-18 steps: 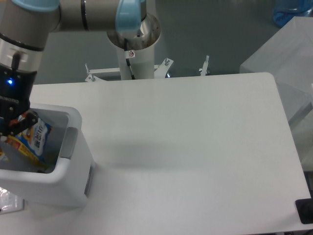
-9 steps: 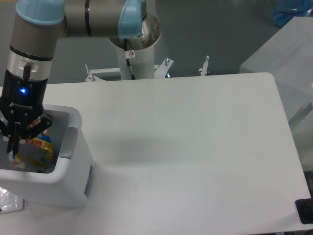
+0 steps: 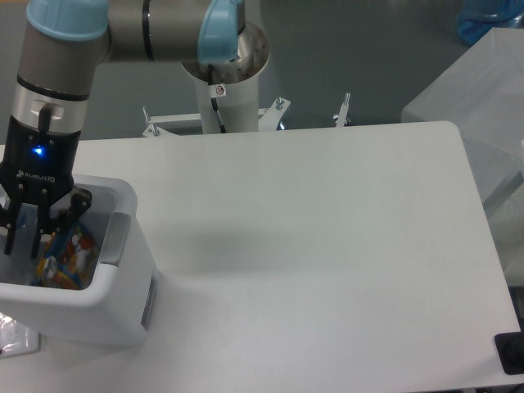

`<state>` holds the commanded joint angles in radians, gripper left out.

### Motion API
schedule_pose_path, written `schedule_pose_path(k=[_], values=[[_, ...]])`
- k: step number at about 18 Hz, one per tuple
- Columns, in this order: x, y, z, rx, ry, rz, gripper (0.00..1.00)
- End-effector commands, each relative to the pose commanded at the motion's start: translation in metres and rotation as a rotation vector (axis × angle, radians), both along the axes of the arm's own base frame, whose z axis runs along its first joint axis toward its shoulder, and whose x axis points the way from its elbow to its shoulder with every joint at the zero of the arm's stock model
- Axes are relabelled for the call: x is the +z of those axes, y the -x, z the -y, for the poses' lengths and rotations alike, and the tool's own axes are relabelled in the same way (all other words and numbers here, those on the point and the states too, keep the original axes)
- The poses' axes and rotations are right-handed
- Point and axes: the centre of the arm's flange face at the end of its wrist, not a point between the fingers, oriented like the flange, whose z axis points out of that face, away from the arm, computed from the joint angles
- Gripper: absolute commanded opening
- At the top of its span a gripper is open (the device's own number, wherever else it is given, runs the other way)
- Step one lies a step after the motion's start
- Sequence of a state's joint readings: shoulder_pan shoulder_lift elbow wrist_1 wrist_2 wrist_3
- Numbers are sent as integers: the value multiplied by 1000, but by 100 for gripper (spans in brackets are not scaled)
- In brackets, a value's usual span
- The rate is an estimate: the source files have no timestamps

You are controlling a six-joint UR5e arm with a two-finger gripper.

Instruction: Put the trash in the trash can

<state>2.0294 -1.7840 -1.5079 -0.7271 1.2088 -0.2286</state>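
The white trash can (image 3: 82, 296) stands at the table's left front, its grey side tab (image 3: 115, 237) facing right. Inside it lies the trash I can see, a colourful snack packet (image 3: 67, 257) with blue, yellow and red print, resting on the bottom. My gripper (image 3: 24, 237) hangs just above the can's opening, over the packet. Its fingers (image 3: 37, 239) are spread open with nothing between them. The arm's wrist hides the back left part of the can's inside.
A bit of clear plastic (image 3: 12, 337) shows at the left front corner, below the can, cut off by the frame edge. The arm's base column (image 3: 225, 74) stands behind the table's far edge. A black object (image 3: 512, 354) sits at the right front corner.
The packet was between the fingers a second ago; it has now dropped to the can's bottom. The gripper moved slightly lower over the can and its fingers opened.
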Motion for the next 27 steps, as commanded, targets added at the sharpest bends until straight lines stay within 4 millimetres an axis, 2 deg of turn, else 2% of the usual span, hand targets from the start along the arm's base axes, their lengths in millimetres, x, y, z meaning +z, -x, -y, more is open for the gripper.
schedule_pose_path(k=[2,4,6,7,8,9,11,13,17,21,24,27], values=[[4,4,2,9,-5,-4,41],[14,21,9,41,-17,-24,50],[22,69,26,134,-11,-76,57],[24,94,34,163,-12,-94,64],[25,119,41,190,-10,-108,85],[23,139,50,205,-4,-125,100],[11,166,62,199,24,-161,100],[-7,181,63,148,60,-206,100],[-7,219,84,75,138,-403,100],[-7,232,98,-92,221,-587,100],[-7,228,104,-224,289,-648,100],[-6,234,108,-218,350,-675,100]])
